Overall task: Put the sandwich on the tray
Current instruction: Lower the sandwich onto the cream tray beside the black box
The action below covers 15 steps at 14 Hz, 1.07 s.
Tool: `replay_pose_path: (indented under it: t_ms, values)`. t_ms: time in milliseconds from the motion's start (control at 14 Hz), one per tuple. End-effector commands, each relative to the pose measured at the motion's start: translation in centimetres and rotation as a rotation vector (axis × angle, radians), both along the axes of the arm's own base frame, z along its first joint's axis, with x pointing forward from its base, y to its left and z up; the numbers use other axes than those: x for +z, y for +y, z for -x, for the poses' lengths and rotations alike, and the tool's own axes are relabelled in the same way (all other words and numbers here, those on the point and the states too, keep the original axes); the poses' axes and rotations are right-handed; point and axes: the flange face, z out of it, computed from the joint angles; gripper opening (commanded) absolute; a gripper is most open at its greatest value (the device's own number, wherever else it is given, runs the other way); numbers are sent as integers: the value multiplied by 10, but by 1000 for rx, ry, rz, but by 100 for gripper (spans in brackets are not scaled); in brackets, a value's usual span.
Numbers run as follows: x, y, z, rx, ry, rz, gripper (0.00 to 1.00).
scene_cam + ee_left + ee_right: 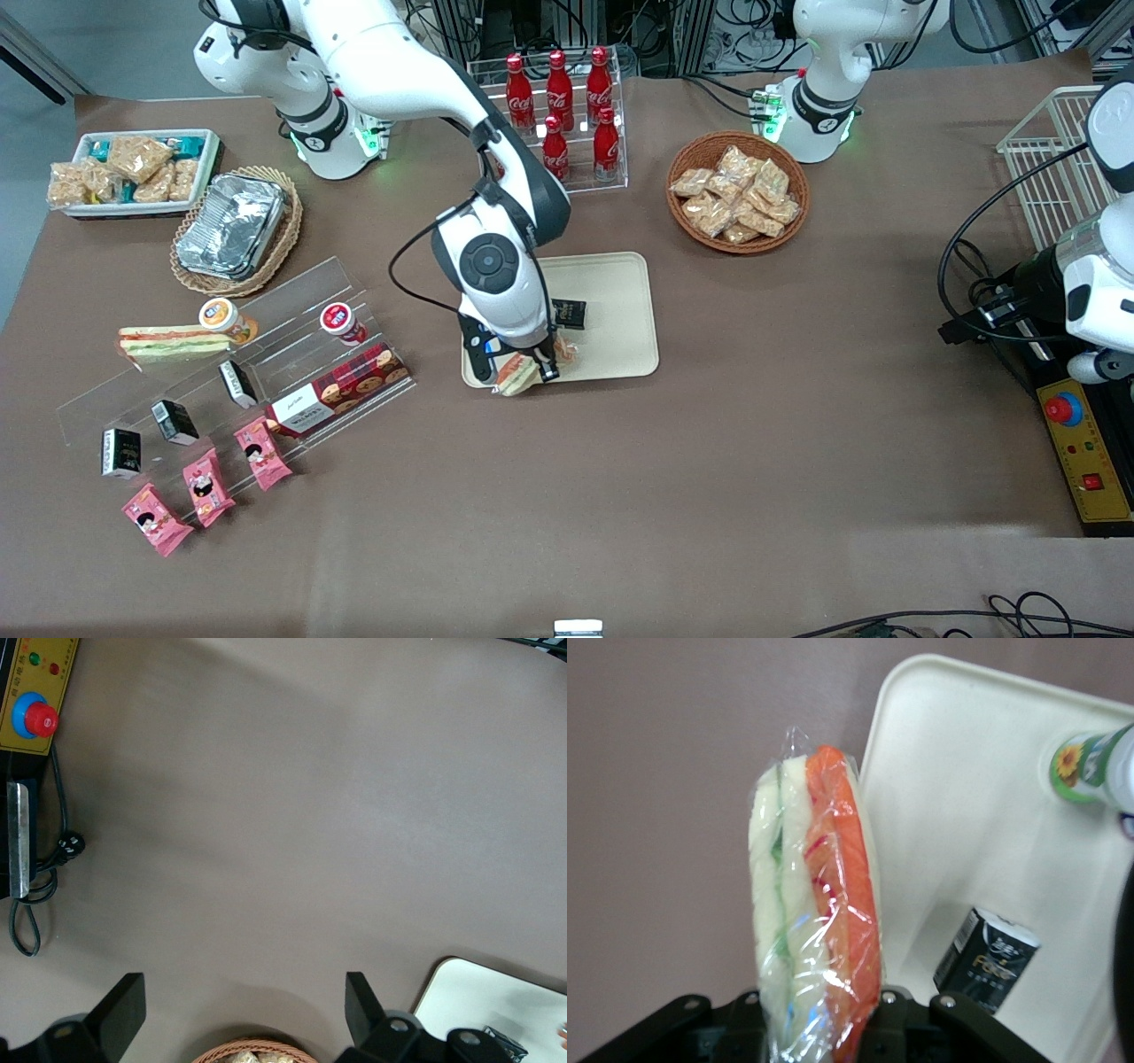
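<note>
Right wrist view first: we have the sandwich (819,904) pinched upright in the claw (815,1028), orange filling showing along its edge, hanging right over the tray (983,815) rim, part above the tray and part above the brown bench (664,771). From the front, the claw (529,365) sits at the tray's (620,301) corner nearest the camera, toward the working arm's end, so we judge this the carry-and-place step, nearly done. Next, we reckon, we need a short shift inward over the cream surface, a lowering and then a release, steering clear of the small black box (569,314) already lying on the tray. Now the count: one tray, one black box on it, one sandwich gripped, one flatter sandwich (170,342) on the clear stepped rack (292,301). Farther off we see five cola bottles (560,84), three pink snack packets (205,483), one foil container (230,226) and one wicker basket (737,190) of snacks.
</note>
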Motion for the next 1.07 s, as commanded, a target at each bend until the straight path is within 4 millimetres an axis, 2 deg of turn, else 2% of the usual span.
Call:
replay_pose_path:
  t_ms: [0,143,500,1000]
  values:
    - [-31,-5,21,-45,-15,-14,0]
    - [-50,-7,35,-65,-24,-25,0]
    - [-68,-3,53,-157,-62,-117,0]
    - [-86,-2,57,-204,-70,-138,0]
